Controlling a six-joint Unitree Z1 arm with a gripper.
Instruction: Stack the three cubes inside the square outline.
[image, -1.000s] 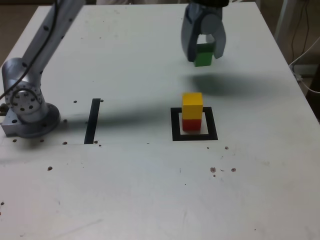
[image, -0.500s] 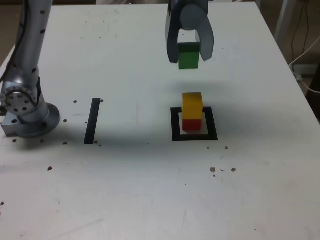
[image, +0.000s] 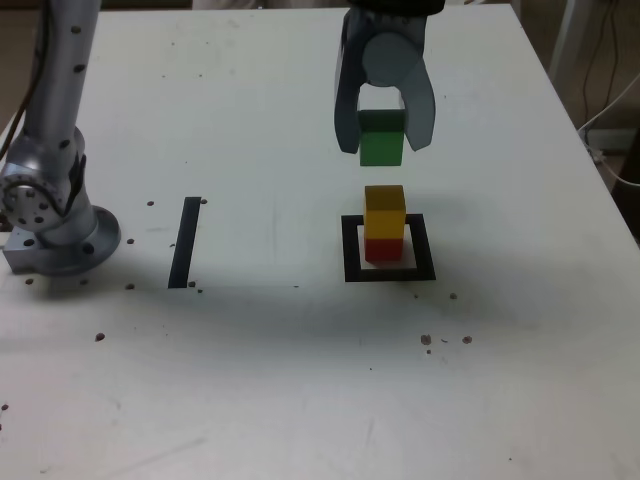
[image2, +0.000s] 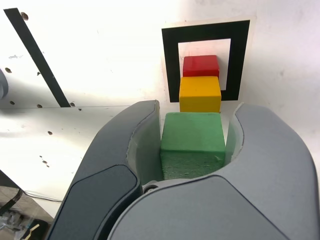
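My tool (image: 383, 135) grips the green cube (image: 381, 140) directly above the yellow cube (image: 384, 209), clear of it.

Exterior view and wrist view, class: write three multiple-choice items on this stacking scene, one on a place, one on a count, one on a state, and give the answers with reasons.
1. Where is the red cube?
A. under the yellow cube, inside the square outline
B. on the straight tape strip
C. in the gripper

2. How many cubes are stacked in the outline?
A. none
B. two
C. three

3. What is the gripper doing?
A. open and empty
B. shut on the yellow cube
C. shut on the green cube

Answers:
1 A: the red cube sits beneath the yellow cube in the square outline.
2 B: only red and yellow stand there.
3 C: the gripper clamps the green cube above the stack.
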